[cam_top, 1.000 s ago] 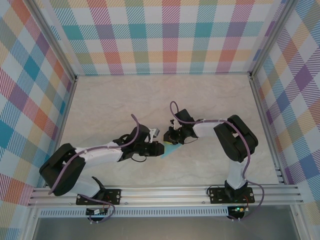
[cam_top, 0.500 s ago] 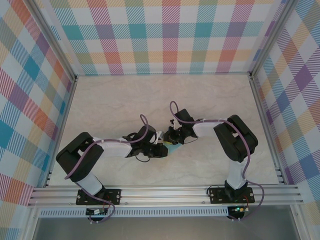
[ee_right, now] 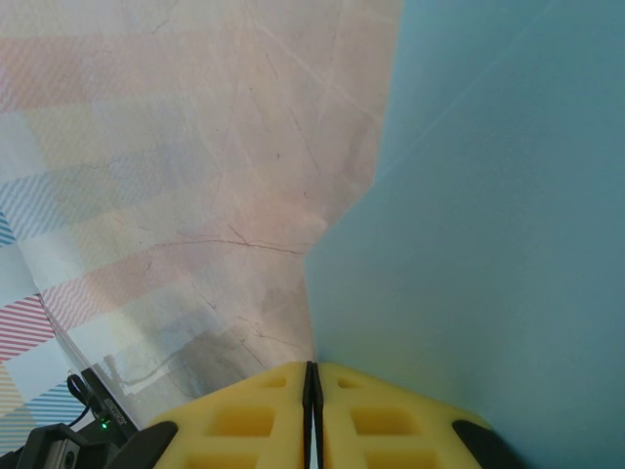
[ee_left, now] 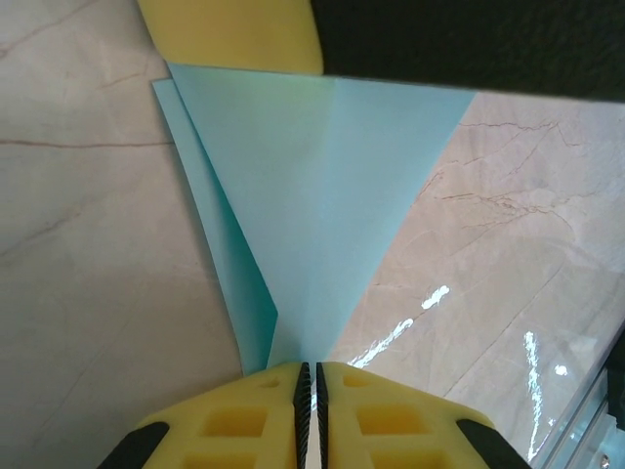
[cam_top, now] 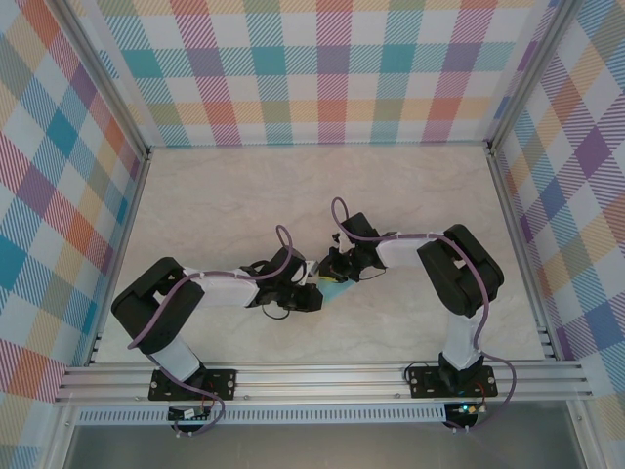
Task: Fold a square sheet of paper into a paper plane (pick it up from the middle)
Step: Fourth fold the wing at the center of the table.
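The paper plane (cam_top: 339, 292) is a small pointed wedge of light blue paper lying low over the marble table, between the two grippers. In the left wrist view it (ee_left: 312, 195) tapers down to a tip that is at my left gripper (ee_left: 309, 369), which is slightly open. A yellow fingertip (ee_left: 234, 34) of the right gripper sits at the plane's wide far edge. In the right wrist view the blue paper (ee_right: 488, 215) covers the right half, and my right gripper (ee_right: 312, 373) is slightly open at its edge. From above, the left gripper (cam_top: 314, 293) and the right gripper (cam_top: 332, 279) almost touch.
The marble table (cam_top: 244, 205) stretches out behind and to both sides of the grippers. Checked walls (cam_top: 322, 68) and aluminium rails (cam_top: 322, 376) enclose it. The left arm's elbow (cam_top: 161, 298) stands raised at the near left, and the right arm's elbow (cam_top: 459, 269) at the near right.
The left arm has lifted its elbow and swung inwards, which lowered its gripper towards the paper plane. The right arm and the plane have stayed where they were.
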You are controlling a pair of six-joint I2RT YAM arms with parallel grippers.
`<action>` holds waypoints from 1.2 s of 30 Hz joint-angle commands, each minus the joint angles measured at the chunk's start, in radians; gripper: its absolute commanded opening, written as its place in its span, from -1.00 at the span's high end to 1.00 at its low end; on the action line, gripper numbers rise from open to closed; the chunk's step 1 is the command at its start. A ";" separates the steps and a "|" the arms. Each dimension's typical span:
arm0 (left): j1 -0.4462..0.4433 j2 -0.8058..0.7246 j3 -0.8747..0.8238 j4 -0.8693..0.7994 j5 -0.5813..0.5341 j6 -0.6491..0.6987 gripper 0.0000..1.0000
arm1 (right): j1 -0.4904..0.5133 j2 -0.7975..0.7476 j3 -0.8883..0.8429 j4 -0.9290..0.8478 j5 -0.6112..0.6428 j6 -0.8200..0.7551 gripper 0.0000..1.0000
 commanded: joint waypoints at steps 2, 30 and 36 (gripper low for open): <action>0.012 0.025 -0.069 -0.107 -0.083 0.007 0.73 | -0.002 0.072 -0.018 -0.099 0.102 -0.012 0.75; 0.012 -0.002 0.041 0.123 0.015 -0.086 0.64 | -0.001 0.066 -0.020 -0.072 0.094 0.009 0.74; 0.013 0.049 0.042 0.081 -0.063 -0.060 0.66 | -0.002 0.065 -0.020 -0.078 0.095 0.006 0.74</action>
